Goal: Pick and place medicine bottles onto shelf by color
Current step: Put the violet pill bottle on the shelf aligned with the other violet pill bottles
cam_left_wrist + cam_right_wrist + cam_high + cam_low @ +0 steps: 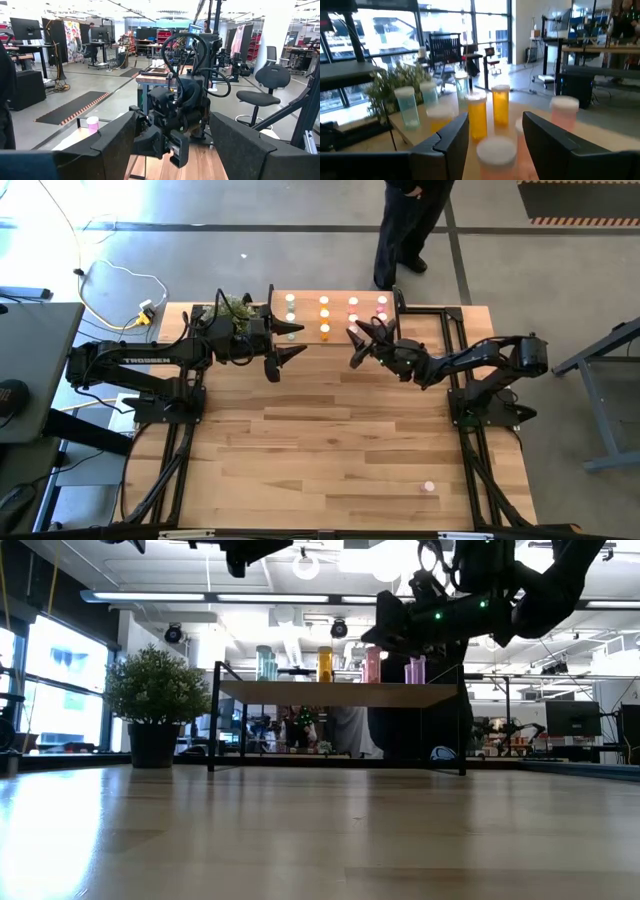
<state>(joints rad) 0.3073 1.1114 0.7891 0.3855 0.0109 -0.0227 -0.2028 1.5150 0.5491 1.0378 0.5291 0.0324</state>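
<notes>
Since the right gripper [492, 132] has fingers spread round a white-capped bottle [496, 152] — light, slick, tippy — pinch the body between them

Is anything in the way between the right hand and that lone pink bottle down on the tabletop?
Nothing visible. The right hand hovers at the small light-wood shelf's front edge; only bare slatted wooden tabletop lies between it and the white-capped pink bottle.
</notes>
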